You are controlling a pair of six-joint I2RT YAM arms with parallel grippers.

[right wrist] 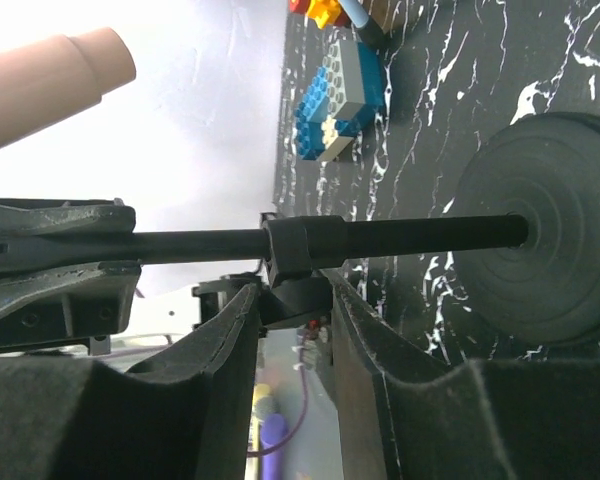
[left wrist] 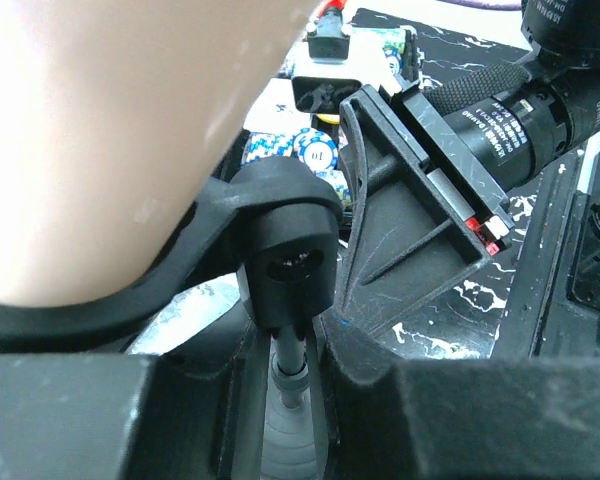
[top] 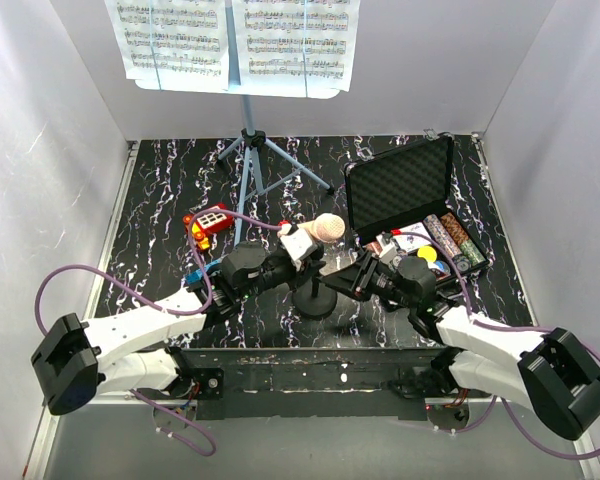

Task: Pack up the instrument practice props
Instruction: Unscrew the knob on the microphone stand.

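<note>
Left gripper (left wrist: pixel 288 375) clenched on the microphone (top: pixel 327 228) clip. Right gripper (right wrist: pixel 292 310) pinches its pole (right wrist: pixel 410 236) at the collar (two holds, probably to steady it for lifting). Round base (top: pixel 314 300) sits mid-table. Open case (top: pixel 400 185) lid crowds the right, more room left. Music stand (top: pixel 252 150) and pages (top: pixel 240 40) untouched at back.

microphone head (top: pixel 328 227): pale, textured, matt
microphone pole (right wrist: pixel 420 235): black, smooth, slight sheen
microphone base (right wrist: pixel 555 240): black, matt, ringed grooves
sheet music (top: pixel 175 40): white printed paper
surface (top: pixel 170 190): smooth black, white marbled veins
case lining (top: pixel 400 185): black dimpled foam
</note>
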